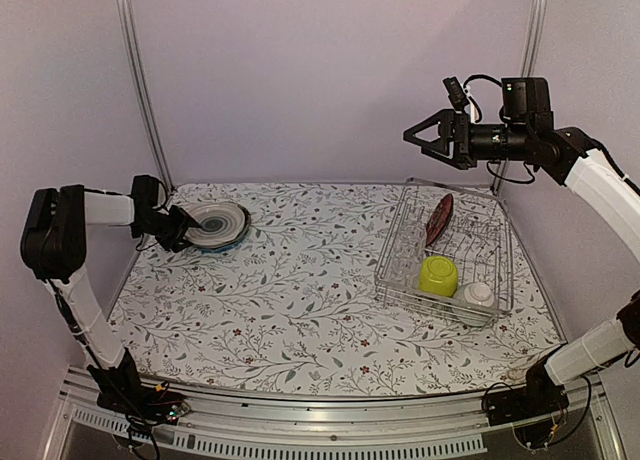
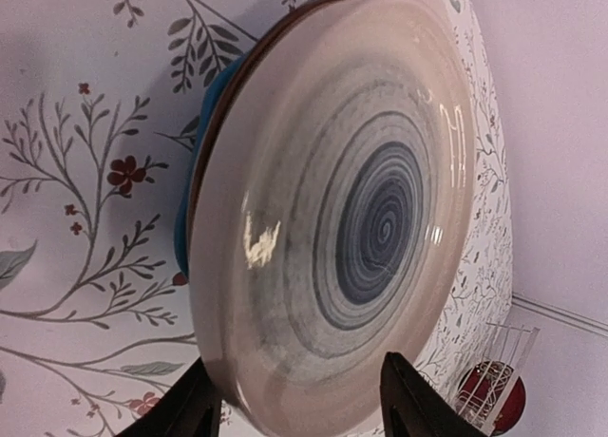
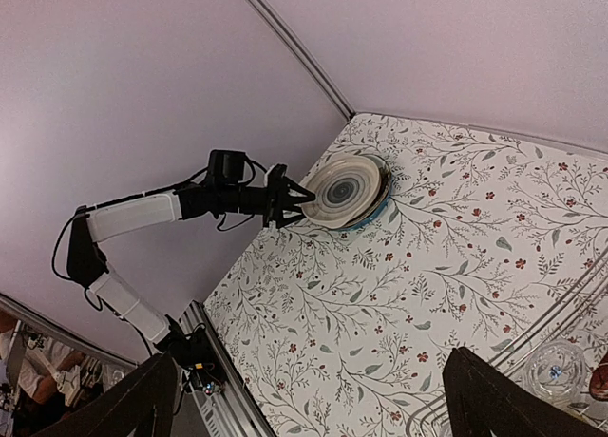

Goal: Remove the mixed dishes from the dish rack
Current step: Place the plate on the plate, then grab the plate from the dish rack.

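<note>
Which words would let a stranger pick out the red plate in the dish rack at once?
Start at the wire dish rack on the right of the table. In its far half one red plate stands on edge. The lime-green bowl and whitish bowl sit at the near end; only the plate is red and on edge.

The ringed plate (image 2: 370, 218) is grey, the bowl (image 1: 438, 274) lime-green, the tablecloth (image 1: 300, 310) floral.

Left claw (image 1: 186, 230) low, tips at grey ringed plate (image 1: 220, 222), which lies on pale blue-green plate (image 1: 233, 246) | right claw (image 1: 415, 137) raised, fingers spread | dish rack (image 1: 396, 250) below right claw holds upright red floral plate (image 1: 439, 218), lime-green bowl (image 1: 438, 275), small whitish bowl (image 1: 478, 295)
</note>
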Motion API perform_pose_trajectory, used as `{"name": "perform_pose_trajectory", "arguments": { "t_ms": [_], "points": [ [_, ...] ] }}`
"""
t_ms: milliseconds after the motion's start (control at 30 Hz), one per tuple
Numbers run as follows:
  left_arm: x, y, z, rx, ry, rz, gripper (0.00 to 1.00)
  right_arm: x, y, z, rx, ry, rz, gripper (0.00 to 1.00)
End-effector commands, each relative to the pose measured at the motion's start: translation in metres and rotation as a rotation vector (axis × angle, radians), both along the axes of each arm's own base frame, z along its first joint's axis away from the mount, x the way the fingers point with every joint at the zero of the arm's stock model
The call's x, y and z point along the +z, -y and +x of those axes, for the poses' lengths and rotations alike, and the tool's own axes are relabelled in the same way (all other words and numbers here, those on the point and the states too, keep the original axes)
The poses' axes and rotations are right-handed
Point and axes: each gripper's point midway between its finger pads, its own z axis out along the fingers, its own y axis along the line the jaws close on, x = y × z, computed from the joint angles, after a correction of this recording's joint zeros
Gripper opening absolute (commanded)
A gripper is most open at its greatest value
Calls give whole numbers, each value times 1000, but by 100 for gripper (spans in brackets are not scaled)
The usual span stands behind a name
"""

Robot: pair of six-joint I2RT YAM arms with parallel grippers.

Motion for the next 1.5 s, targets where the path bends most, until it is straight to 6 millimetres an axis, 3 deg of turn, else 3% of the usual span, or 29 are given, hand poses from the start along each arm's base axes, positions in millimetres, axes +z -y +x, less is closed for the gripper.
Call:
{"name": "perform_pose_trajectory", "arguments": {
  "t_ms": [0,467,667,767,867,1000,1067,1200,1467],
  "points": [
    [34,7,11,-31,94,26,57,-6,1,1,-2,-14,-9,99],
    [23,21,27,-75,116,-27,56,-7,0,2,-1,-20,-9,99],
    [17,19,19,-67,83,-11,57,-8,-1,3,-1,-26,-7,99],
    [18,15,12,-62,68,15,62,-9,0,4,-7,-29,-11,99],
    [20,5,4,-44,49,83,78,-13,3,6,-32,-41,-28,99],
    [28,-2,-3,-46,43,139,81,-25,15,13,-110,-66,-103,99],
    [39,-5,-6,-39,61,162,83,-32,23,16,-152,-78,-148,99],
    [73,-9,-16,-29,138,261,98,-53,48,26,-271,-117,-266,99],
    [149,-20,-43,18,297,489,100,-97,127,50,-605,-244,-452,99]
  ]
}}
